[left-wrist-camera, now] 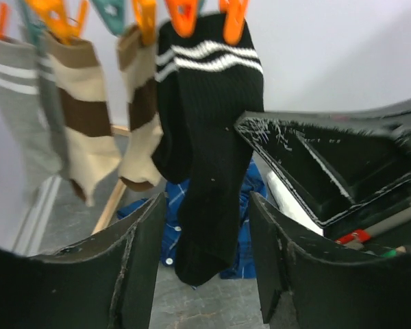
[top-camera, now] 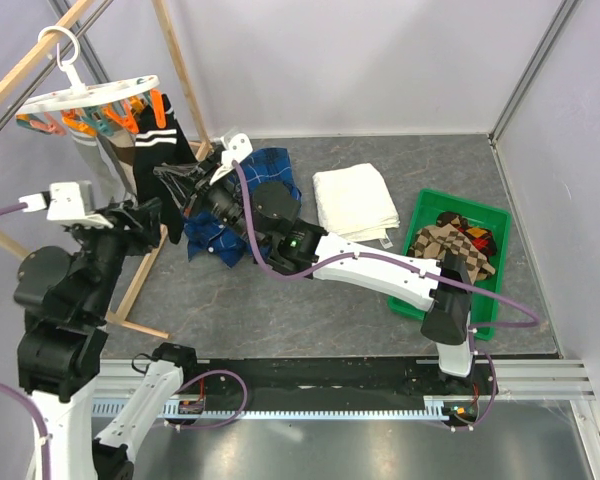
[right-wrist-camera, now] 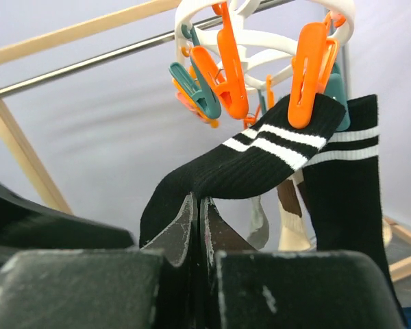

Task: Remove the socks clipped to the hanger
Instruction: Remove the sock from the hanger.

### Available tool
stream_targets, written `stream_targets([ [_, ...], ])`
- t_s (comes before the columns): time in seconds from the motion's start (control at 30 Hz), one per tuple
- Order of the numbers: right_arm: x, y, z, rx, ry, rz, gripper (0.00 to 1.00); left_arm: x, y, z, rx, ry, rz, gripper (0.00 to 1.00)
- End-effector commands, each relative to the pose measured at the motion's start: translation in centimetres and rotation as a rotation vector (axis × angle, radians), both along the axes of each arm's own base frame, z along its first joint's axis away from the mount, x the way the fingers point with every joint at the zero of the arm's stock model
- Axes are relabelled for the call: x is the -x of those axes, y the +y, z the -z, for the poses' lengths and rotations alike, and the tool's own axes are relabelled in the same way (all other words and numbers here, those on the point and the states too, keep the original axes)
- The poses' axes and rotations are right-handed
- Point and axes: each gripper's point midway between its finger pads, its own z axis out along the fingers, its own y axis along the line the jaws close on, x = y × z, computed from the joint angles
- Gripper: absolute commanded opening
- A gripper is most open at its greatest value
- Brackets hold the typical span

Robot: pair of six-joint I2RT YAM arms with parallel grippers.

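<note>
With the unclipping in hand, my right jaws are clenched on a black striped sock (right-wrist-camera: 260,154) pegged by an orange clothespin (right-wrist-camera: 308,75) to the hanger (right-wrist-camera: 270,42), my left jaws released lower down, so I judge a firm tug comes next.

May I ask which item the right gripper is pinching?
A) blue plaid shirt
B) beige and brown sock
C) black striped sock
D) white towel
C: the right gripper is shut on the black striped sock, which stretches sideways from its orange clothespin.
</note>
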Motion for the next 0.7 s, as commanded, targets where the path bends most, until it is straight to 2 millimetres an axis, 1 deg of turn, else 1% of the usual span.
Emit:
stream_targets([
  [0.0,2.2,-1.3,-3.6,-0.109,0.042,-0.103,0.0,-0.9,-2.7,0.5,0.031,-0.031,0.134,0.6],
  [0.03,2.1,-1.3,-3.5,-0.104,0.048,-0.105,0.0,-0.9,-2.8,0.7,0.031,-0.037,0.139,0.61],
  [0.07,2.2,-1.3,-3.4,-0.105,0.055,-0.112,0.0,-1.5,-2.9,1.5,0.03,-0.025,0.142,0.61],
  [0.13,2.4,-1.0,-3.3,-0.106,0.069,-0.132,0.0,-2.0,-3.0,1.5,0.031,-0.045,0.142,0.61],
  [0.17,2.5,-0.9,-3.2,-0.106,0.072,-0.14,0.0,-2.5,-3.1,2.1,0.023,-0.034,0.142,0.61],
  [0.2,2.6,-0.8,-3.1,-0.111,0.085,-0.15,0.0,-2.9,-2.9,2.0,0.018,-0.046,0.129,0.61],
  [0.27,2.8,-0.7,-3.1,-0.114,0.093,-0.164,0.0,-4.1,-2.6,3.0,-0.003,-0.02,0.098,0.61],
  [0.3,2.9,-0.7,-3.1,-0.121,0.105,-0.173,0.0,-4.5,-2.2,3.1,-0.012,-0.016,0.072,0.61],
  [0.37,3.0,-0.6,-3.1,-0.124,0.112,-0.182,0.0,-5.0,-1.9,3.4,-0.029,-0.006,0.057,0.58],
  [0.43,3.0,-0.4,-2.9,-0.123,0.125,-0.19,0.0,-5.2,-1.5,3.1,-0.027,-0.01,0.029,0.55],
  [0.53,3.0,0.0,-2.4,-0.122,0.146,-0.203,0.0,-5.4,-0.6,3.0,-0.015,-0.005,-0.025,0.48],
  [0.6,3.3,0.2,-2.4,-0.126,0.149,-0.22,0.0,-5.6,0.4,3.2,-0.017,0.012,-0.082,0.31],
  [0.63,3.5,0.4,-2.3,-0.117,0.146,-0.241,0.07,-5.4,1.0,2.9,-0.025,0.029,-0.112,0.09],
  [0.67,3.6,0.3,-2.6,-0.116,0.136,-0.253,0.13,-5.1,1.1,2.1,-0.022,0.018,-0.114,0.02],
])
